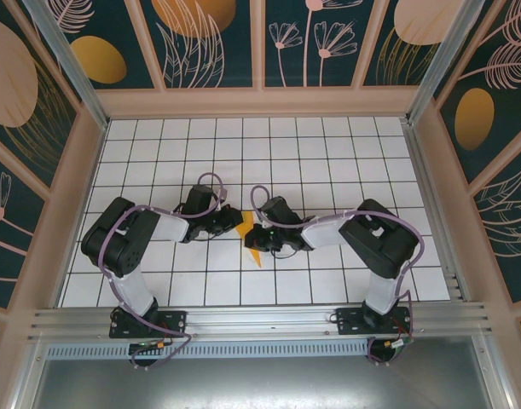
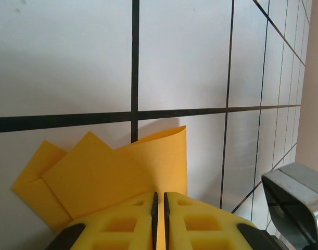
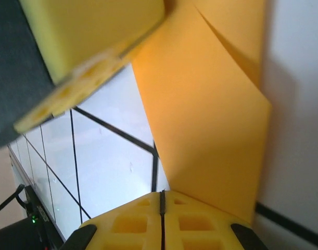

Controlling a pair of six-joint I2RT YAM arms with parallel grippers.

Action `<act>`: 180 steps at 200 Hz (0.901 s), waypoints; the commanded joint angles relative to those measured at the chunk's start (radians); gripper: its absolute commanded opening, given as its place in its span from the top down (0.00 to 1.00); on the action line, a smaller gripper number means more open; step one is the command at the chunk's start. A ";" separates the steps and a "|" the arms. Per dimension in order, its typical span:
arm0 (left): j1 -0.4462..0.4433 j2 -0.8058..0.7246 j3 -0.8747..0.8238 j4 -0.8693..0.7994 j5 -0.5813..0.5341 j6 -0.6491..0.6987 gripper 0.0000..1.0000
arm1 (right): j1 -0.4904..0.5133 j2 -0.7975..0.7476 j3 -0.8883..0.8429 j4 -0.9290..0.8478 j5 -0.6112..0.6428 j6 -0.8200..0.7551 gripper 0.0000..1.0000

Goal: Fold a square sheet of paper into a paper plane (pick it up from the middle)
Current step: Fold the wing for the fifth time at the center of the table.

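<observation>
— What's the biggest thing in front of you?
— The white tiled table (image 1: pixel 328 162), walled in by patterned panels (image 1: pixel 217 34). My two arms bend inward over it and meet near its middle.
— And the paper?
— The paper (image 1: pixel 253 253) is right there, between my wrists. From above, an orange-yellow sliver pokes out under them. The rest is covered, so its full outline is hard to make out.
— Your left gripper?
— My left gripper (image 2: pixel 159 200) has its yellow fingers pressed together on the paper's lower edge. From that wrist I see overlapping folded flaps fanning up and to the left, their bottom cut off by the fingers.
— The right one?
— My right gripper (image 3: pixel 162 200) is closed and pressing on the paper, which runs up to the right of its seam, with a crease crossing the upper part. One left finger (image 3: pixel 91 36) looms blurred at the upper left.
— Anything unclear?
— A grey rounded casing (image 2: pixel 296 200) in the corner of the left wrist view is cut off. I can't tell what it is.
</observation>
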 commanded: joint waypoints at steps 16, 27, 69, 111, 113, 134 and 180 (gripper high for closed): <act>0.002 0.082 0.000 -0.079 -0.126 0.017 0.84 | 0.038 -0.060 -0.097 -0.067 -0.025 0.001 0.90; 0.002 0.083 0.000 -0.080 -0.125 0.016 0.84 | 0.058 -0.070 -0.106 -0.094 -0.021 -0.016 0.90; 0.001 0.081 0.001 -0.085 -0.126 0.017 0.84 | 0.093 -0.100 -0.117 -0.203 0.040 -0.046 0.90; 0.002 0.073 0.004 -0.099 -0.127 0.029 0.84 | 0.074 -0.184 -0.068 -0.218 0.066 -0.064 0.89; 0.002 0.073 0.004 -0.100 -0.127 0.029 0.84 | 0.075 -0.187 -0.064 -0.216 0.064 -0.065 0.89; 0.002 0.072 0.004 -0.098 -0.125 0.029 0.83 | 0.077 -0.197 -0.027 -0.190 0.036 -0.078 0.88; 0.002 0.076 0.007 -0.098 -0.119 0.028 0.83 | 0.098 -0.117 0.007 -0.187 0.022 -0.077 0.88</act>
